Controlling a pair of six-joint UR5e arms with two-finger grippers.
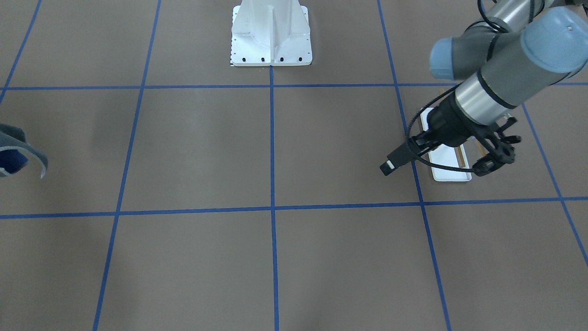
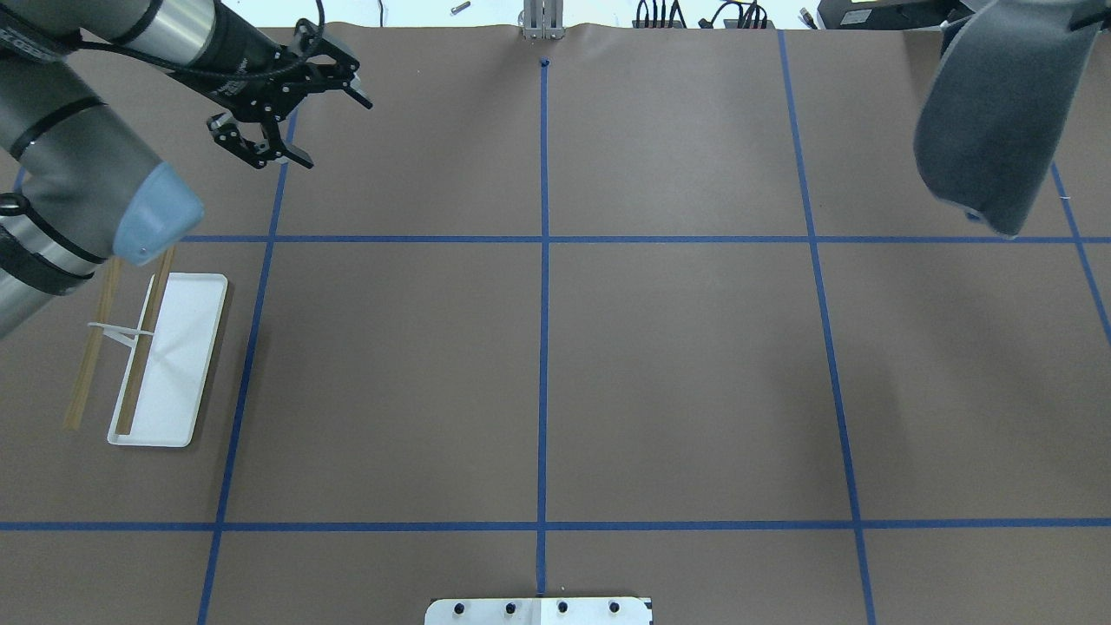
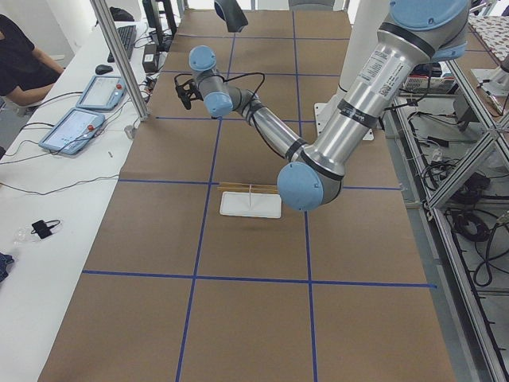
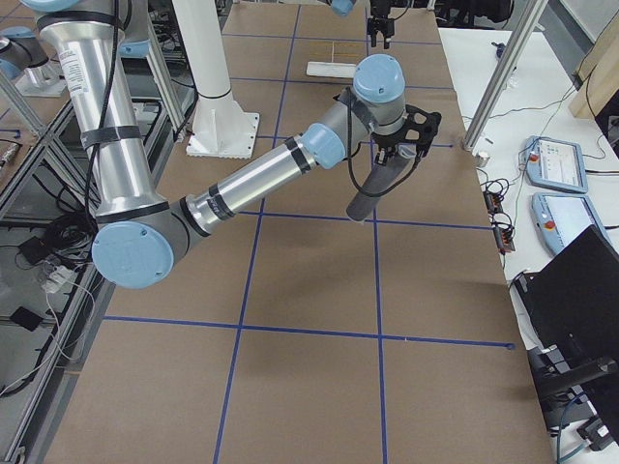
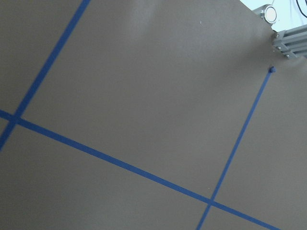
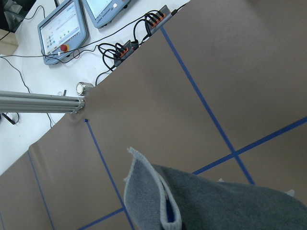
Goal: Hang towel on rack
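Towel dangling near table edge, rack well apart

The table is lit brightly and evenly from above, so only soft, faint shadows are cast. The clearest is a narrow dark band along one side of the rack in the overhead view. A cool, slightly washed tone is seen in the fixed views, and the white surface past the table's far edge is nearly blown out. In the right wrist view the towel, close to the lens, is rendered perhaps a little soft.
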